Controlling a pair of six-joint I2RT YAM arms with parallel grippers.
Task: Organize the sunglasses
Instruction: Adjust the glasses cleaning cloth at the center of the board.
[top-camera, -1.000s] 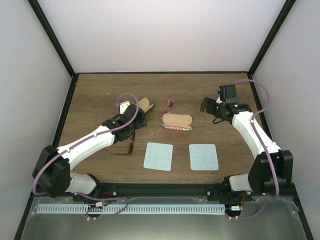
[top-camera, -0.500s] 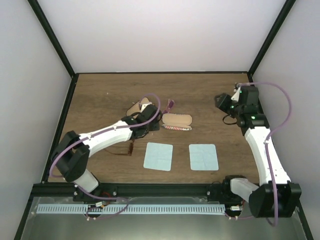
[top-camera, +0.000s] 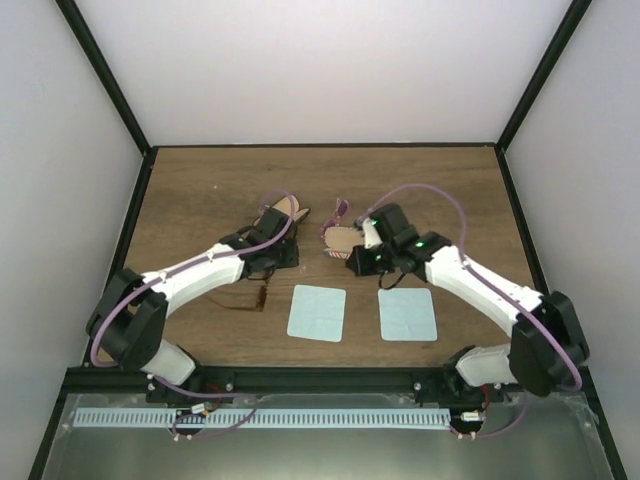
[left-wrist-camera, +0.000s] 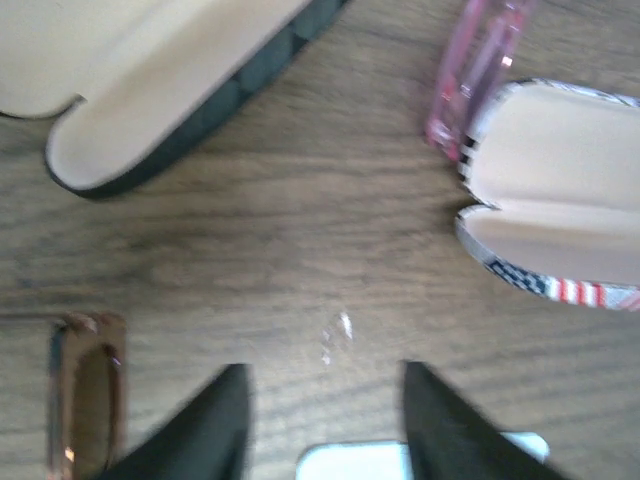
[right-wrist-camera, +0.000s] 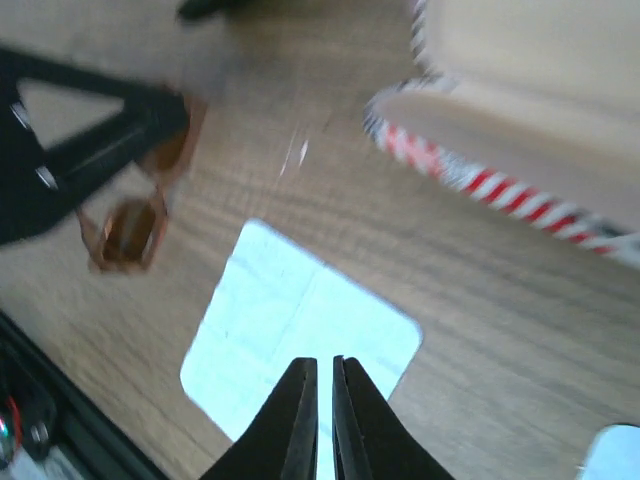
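Overhead, the wooden table (top-camera: 200, 190) carries every item. Left gripper (left-wrist-camera: 324, 372): fingers spread, nothing between them, poised over bare wood between the open tan case (left-wrist-camera: 150, 70) and the open striped case (left-wrist-camera: 540, 200). Right gripper (right-wrist-camera: 320, 365): fingers pressed together, empty, just beside the striped case. Two blue cloths (top-camera: 316, 313) lie nearer the bases. Sunglasses (top-camera: 260, 297): lying on the table, near the left cloth's left edge.

Left wrist view: thin reddish-brown, amber-lensed sunglasses (left-wrist-camera: 88, 390), one lens in frame; red-and-white striped open case (left-wrist-camera: 560, 230) cut at right edge; light blue square cloth (left-wrist-camera: 350, 462) cut at bottom; right wrist view motion-blurred.
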